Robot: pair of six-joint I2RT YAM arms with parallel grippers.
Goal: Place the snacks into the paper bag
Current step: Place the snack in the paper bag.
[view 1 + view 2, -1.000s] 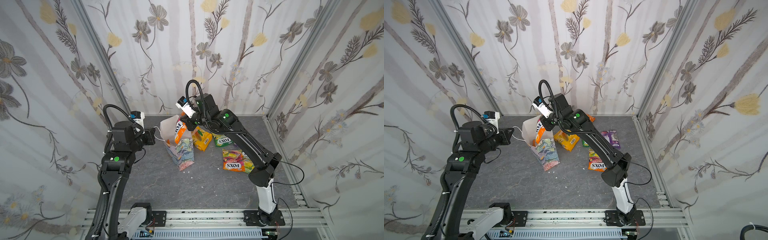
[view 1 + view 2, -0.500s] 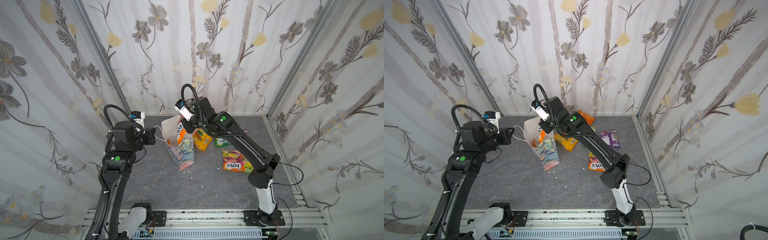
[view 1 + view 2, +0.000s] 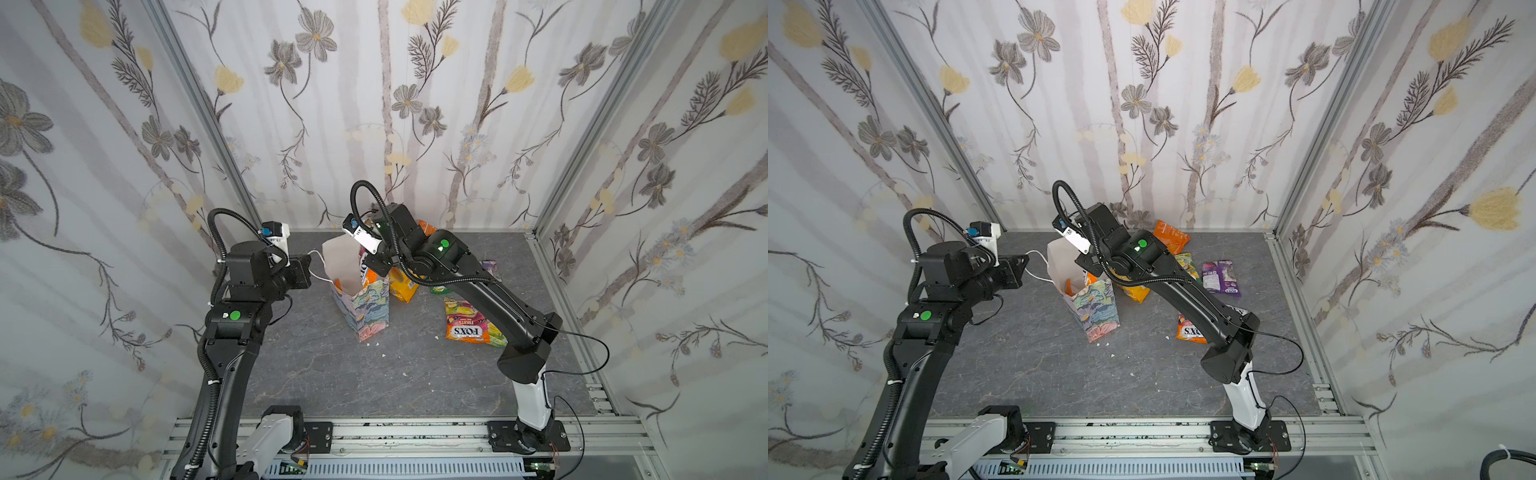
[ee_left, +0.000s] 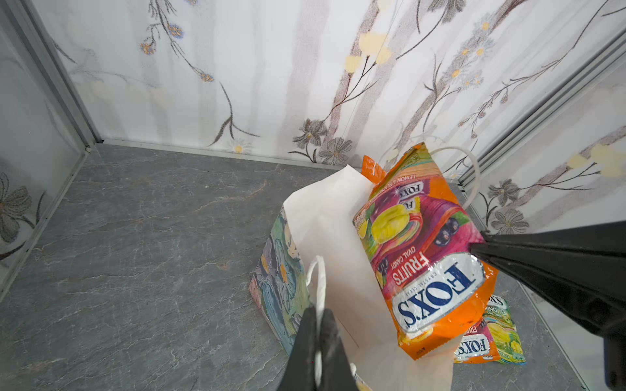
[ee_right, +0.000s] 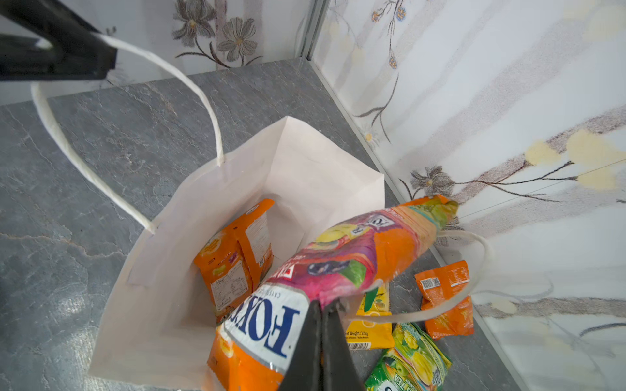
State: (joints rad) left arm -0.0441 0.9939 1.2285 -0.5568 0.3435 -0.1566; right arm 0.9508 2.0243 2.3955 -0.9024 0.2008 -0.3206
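Note:
The paper bag stands upright mid-table, flower print outside, white inside. My left gripper is shut on its white cord handle and holds it out to the left. My right gripper is shut on an orange and pink FOX'S snack packet, which hangs tilted over the bag's open mouth, as the left wrist view also shows. An orange packet lies inside the bag. In both top views the right wrist hides its fingers.
More snacks lie right of and behind the bag: a yellow packet, a green one, an orange one, a purple one and a pink-yellow FOX'S one. Walls close in on the back and sides.
My right gripper has barely moved with the FOX'S packet, keeping it over the bag's mouth. The left arm has kept still on the handle.

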